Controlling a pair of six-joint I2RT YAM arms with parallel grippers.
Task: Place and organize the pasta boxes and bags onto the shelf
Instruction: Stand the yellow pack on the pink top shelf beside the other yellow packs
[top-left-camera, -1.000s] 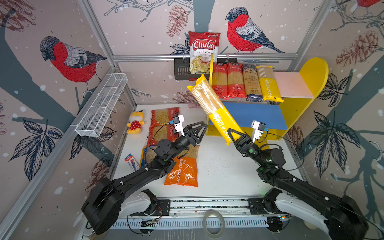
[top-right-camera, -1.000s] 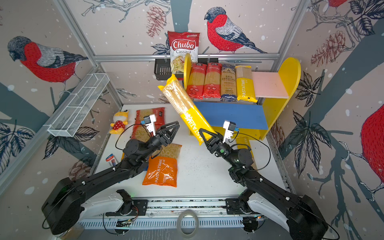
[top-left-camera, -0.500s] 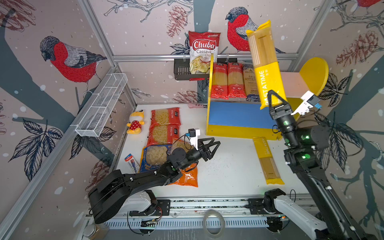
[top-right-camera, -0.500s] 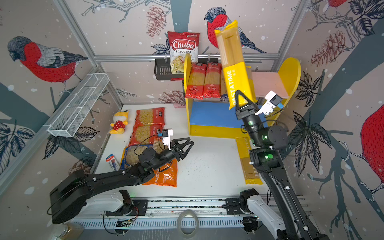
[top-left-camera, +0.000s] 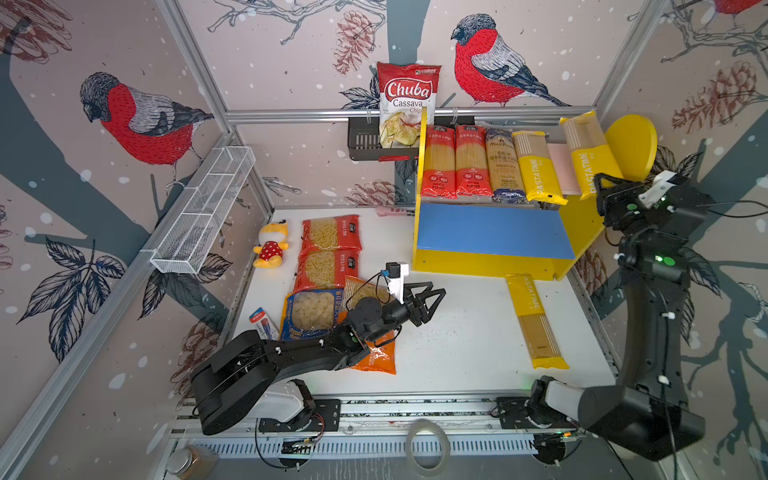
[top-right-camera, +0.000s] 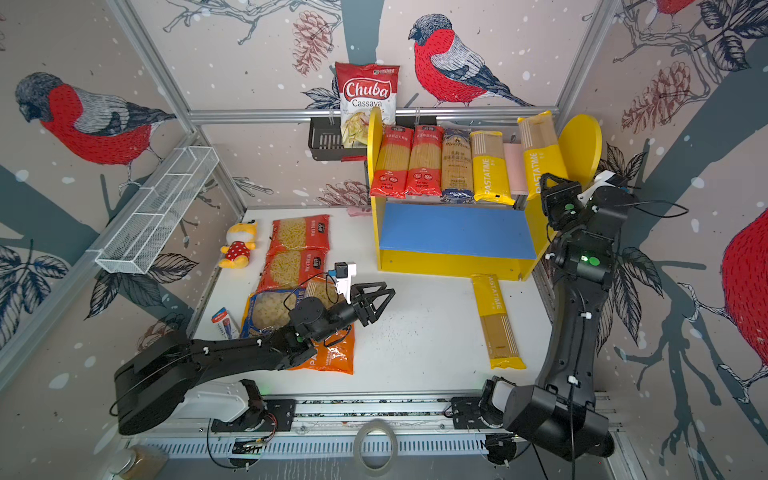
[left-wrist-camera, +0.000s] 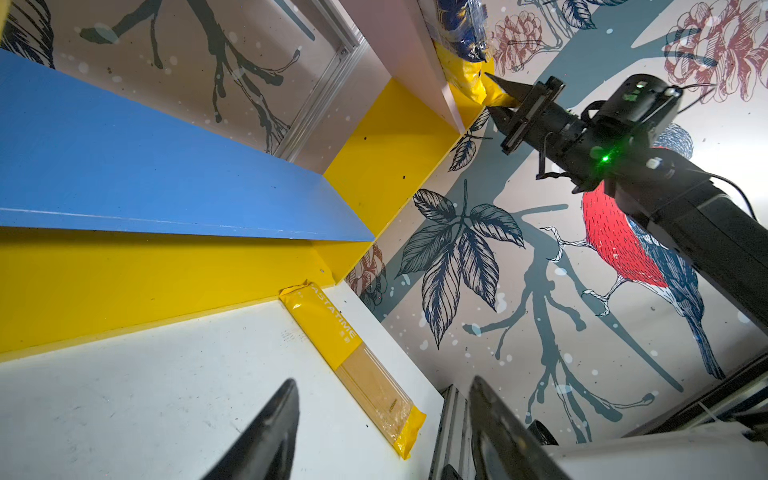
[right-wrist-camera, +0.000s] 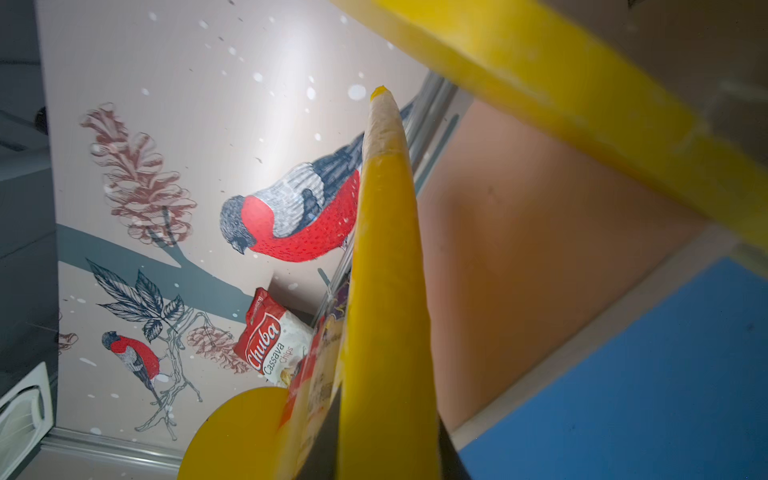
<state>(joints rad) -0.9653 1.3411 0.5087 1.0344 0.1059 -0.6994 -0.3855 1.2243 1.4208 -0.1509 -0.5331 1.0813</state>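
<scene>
Left wrist view: right fingers (left-wrist-camera: 509, 85) pinched almost shut on the bottom seam of the held yellow spaghetti pack (left-wrist-camera: 465, 79), at the front edge of the shelf (left-wrist-camera: 386, 145).

In both top views the pack's long axis runs front-to-back over the shelf's pink upper board (top-left-camera: 559, 166), at the end by the rounded side panel (top-left-camera: 631, 141). It is skewed slightly off the four packs (top-left-camera: 469, 162) lined up there, with a bare strip of board between.

Cannot tell whether it rests on the board or hangs clear, since the right wrist view shows it edge-on only. Judgement: the release turns on that skew and gap.

Left fingers (left-wrist-camera: 270, 432) are wide apart and empty, well above the surface (top-left-camera: 457, 353) in front of the shelf.

Second yellow pack (top-left-camera: 534, 320) lies flat there, long axis pointing away from the shelf front, on the right arm's side.

Macaroni bags (top-left-camera: 330, 266) are partly hidden under the left arm.
</scene>
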